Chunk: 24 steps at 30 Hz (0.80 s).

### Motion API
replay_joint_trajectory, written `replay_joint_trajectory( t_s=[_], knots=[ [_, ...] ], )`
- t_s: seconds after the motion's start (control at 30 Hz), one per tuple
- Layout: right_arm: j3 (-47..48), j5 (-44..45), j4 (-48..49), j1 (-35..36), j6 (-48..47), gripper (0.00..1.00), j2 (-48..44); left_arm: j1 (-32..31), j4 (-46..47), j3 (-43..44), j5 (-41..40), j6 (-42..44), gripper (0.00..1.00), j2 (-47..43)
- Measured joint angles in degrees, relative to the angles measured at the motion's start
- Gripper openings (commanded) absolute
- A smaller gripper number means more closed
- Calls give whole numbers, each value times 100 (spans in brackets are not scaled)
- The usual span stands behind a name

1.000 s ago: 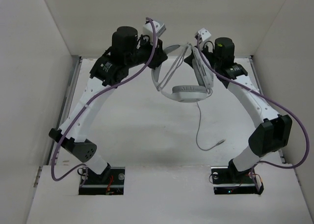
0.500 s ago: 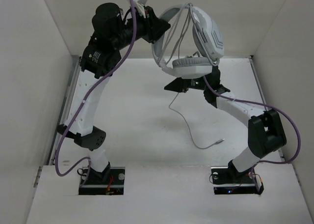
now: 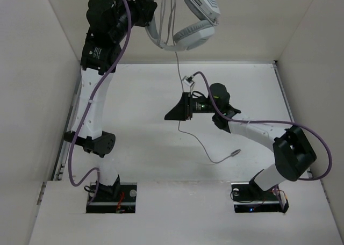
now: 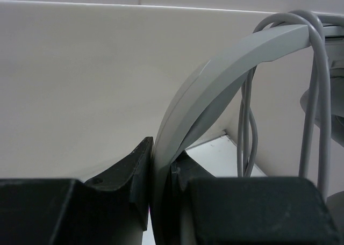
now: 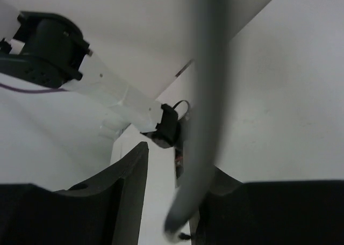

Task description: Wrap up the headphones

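Remotely, I look down on a white table (image 3: 140, 148) boxed in by plain pale walls (image 3: 32, 94) at the left, back and right, with grey strips (image 3: 80, 89) lining its side edges. Most of the tabletop lies bare, leaving open room across the middle and front. My left arm (image 3: 94, 100) stands tall along the left edge and reaches up near the back wall. My right arm (image 3: 258, 132) stretches low across the table's centre. The headphones (image 3: 188, 24) hang high in the air at the top of the overhead view, well above the surface, their headband (image 4: 226, 67) pinched tight in the left gripper (image 4: 161, 167). Loops of the cable (image 3: 178, 67) drape over the headband. One strand drops straight down, passes the right gripper (image 3: 173, 113), then trails along the table to the plug (image 3: 232, 153). The right gripper's jaws stand partly apart with that strand running between them; whether it touches either finger I cannot tell.
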Motion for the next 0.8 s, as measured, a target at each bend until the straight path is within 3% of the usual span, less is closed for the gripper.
replay_joint_trajectory(
  t_s=[0.3,0.37,0.5,0.8],
  knots=[
    [-94,-203,7,621,-122,35,0,376,37,0,-1176,280,1,149],
    [-98,-212,-83,625,-258,28,0,450,79,0,-1471,409,1,160],
    [-76,-223,-476,621,-732,4,-48,535,177,-7,-2041,761,1,181],
    [595,-212,-2004,627,-2013,1,-109,476,501,-142,-2686,1152,2,345]
  ],
)
